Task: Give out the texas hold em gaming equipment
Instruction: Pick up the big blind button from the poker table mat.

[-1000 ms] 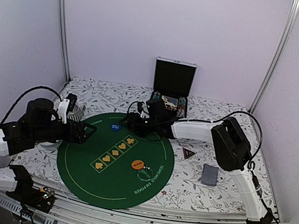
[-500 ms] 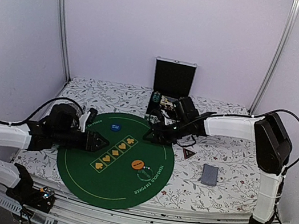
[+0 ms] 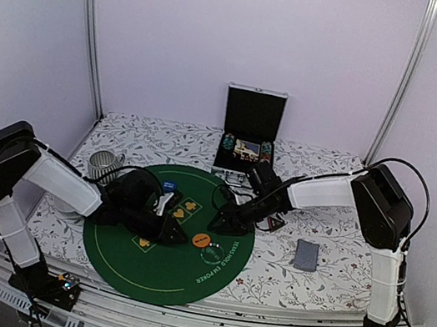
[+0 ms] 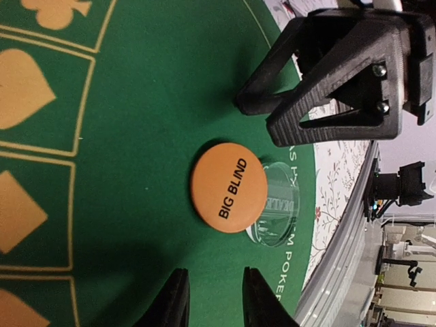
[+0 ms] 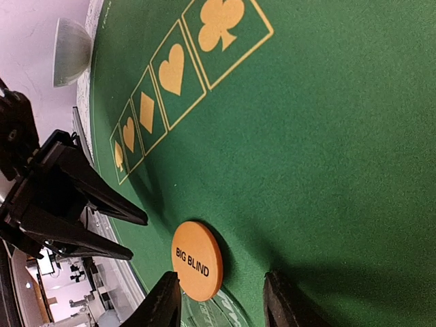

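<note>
An orange disc (image 3: 201,240) marked BIG BLIND (image 4: 228,187) lies on the green mat (image 3: 121,257), its edge over a clear dealer disc (image 4: 276,214). My left gripper (image 3: 180,240) reaches in low from the left, open, its tips (image 4: 214,289) just short of the orange disc with bare felt between them. My right gripper (image 3: 214,224) comes from the far right, open, facing the same disc (image 5: 196,261); its left finger (image 5: 163,300) is beside the disc's edge. A blue disc (image 3: 168,184), a grey-blue card deck (image 3: 306,254) and chip stacks (image 3: 266,149) lie apart.
An open black case (image 3: 253,117) stands at the back of the floral table. A striped cup (image 3: 104,164) is left of the mat, behind my left arm. A dark triangle (image 3: 277,223) peeks out beside my right arm. The two grippers' tips face each other closely.
Both arms swung in over the mat to the orange disc, the left from the mat's left rim, the right from its far side. Both pairs of jaws narrowed.
</note>
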Controlling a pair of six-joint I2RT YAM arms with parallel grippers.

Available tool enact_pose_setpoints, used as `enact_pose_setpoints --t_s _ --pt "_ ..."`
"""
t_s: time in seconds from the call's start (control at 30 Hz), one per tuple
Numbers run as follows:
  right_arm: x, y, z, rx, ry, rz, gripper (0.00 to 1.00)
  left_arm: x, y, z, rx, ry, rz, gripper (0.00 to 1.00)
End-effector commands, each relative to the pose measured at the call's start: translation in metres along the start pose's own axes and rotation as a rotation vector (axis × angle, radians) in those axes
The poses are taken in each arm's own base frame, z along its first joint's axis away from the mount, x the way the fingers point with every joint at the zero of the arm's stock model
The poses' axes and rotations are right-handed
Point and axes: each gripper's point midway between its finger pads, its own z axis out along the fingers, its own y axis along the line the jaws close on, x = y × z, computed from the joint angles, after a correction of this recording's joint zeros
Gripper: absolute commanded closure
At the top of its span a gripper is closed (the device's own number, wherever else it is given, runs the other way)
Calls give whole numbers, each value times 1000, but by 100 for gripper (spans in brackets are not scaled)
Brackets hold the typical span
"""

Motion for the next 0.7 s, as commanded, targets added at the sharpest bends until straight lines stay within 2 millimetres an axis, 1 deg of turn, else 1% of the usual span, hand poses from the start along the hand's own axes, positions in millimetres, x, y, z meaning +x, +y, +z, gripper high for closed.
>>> enact_pose_setpoints --t_s 0.0,0.13,0.3,0.5,0.6,0.67 --pt "21 -5 3 -12 62 26 58 3 -14 14 72 34 11 71" --pt "27 -3 11 -41 86 31 60 6 -10 19 70 45 2 72" --pt "30 6 22 -98 113 38 63 7 -8 26 76 52 0 72" --pt "31 17 28 -182 115 40 66 10 -4 36 88 74 -12 74" --pt "30 21 31 -208 112 49 70 10 -3 38 87 75 -14 74" --pt "28 22 32 -217 108 50 75 10 -2 39 83 74 -13 74"
